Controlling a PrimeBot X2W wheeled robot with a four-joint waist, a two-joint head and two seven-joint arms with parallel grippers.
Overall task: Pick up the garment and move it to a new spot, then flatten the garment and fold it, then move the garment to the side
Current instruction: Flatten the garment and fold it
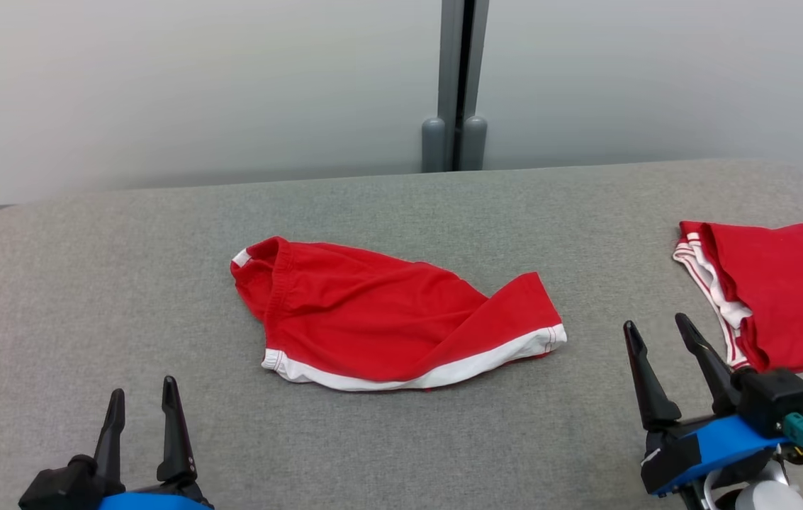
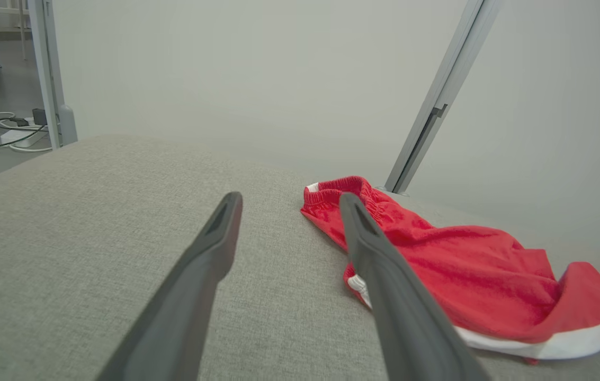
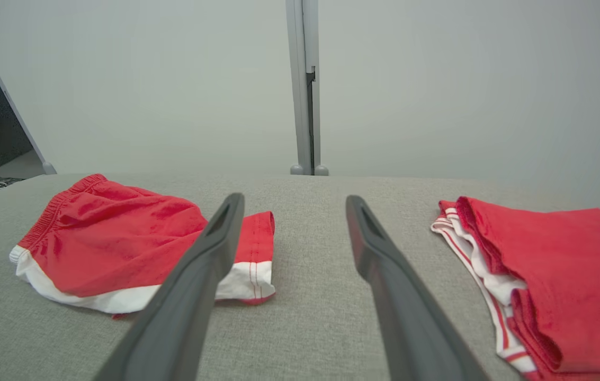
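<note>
Left gripper (image 1: 144,388): fingers spread, empty, above the bench (image 1: 89,283) at near left.
Right gripper (image 1: 655,322): fingers spread, empty, near right.
Garment (image 1: 387,319): red shorts with white trim, rumpled, at bench centre, ahead of and between both grippers. Long axis runs left to right: waistband end towards the left gripper, hem end towards the right, which looks slightly nearer.
Folded red pile (image 1: 784,290): far right, just beside the right gripper.

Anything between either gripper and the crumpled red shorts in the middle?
Nothing visible. Only bare grey table lies between the shorts and the open left gripper and right gripper; the folded red pile sits off to the right.
</note>
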